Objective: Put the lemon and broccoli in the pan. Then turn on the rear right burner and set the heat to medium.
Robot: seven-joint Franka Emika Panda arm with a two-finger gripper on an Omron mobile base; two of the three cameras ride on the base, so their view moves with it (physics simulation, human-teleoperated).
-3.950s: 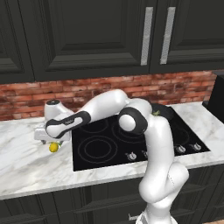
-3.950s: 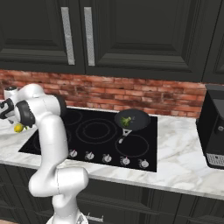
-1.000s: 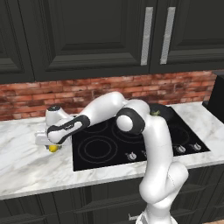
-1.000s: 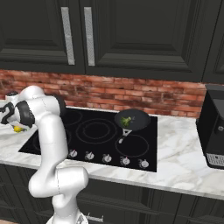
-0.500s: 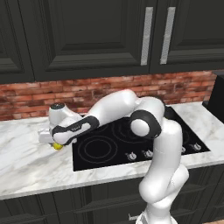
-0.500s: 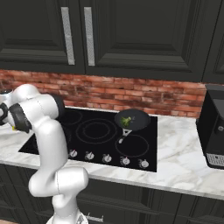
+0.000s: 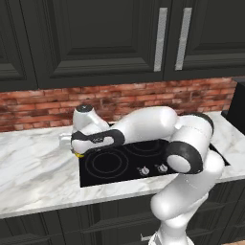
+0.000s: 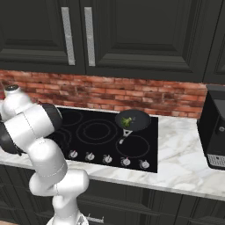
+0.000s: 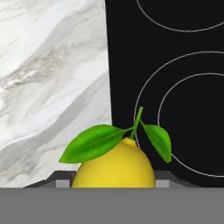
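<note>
Veined white marble counter (image 9: 48, 65) lies left of the gripper (image 7: 76, 152), and the glossy black cooktop (image 9: 175, 87) with thin pale burner rings lies to its right. The smooth yellow lemon (image 9: 113, 168), with two green leaves, sits gripped between the partly closed fingers. On the cooktop's right side, the bumpy green broccoli (image 8: 127, 121) rests inside the round dark pan (image 8: 140, 123).

Light is even and soft all over, with the marble worktop (image 7: 33, 162) and brick wall (image 8: 145, 94) evenly bright and the dark cabinets (image 7: 95, 38) flat and dim. Shadows are faint, and the black cooktop (image 8: 105, 132) shows no glare. Edges look slightly coarse and blocky; in the hand view the lemon (image 9: 114, 166) is crisp.
</note>
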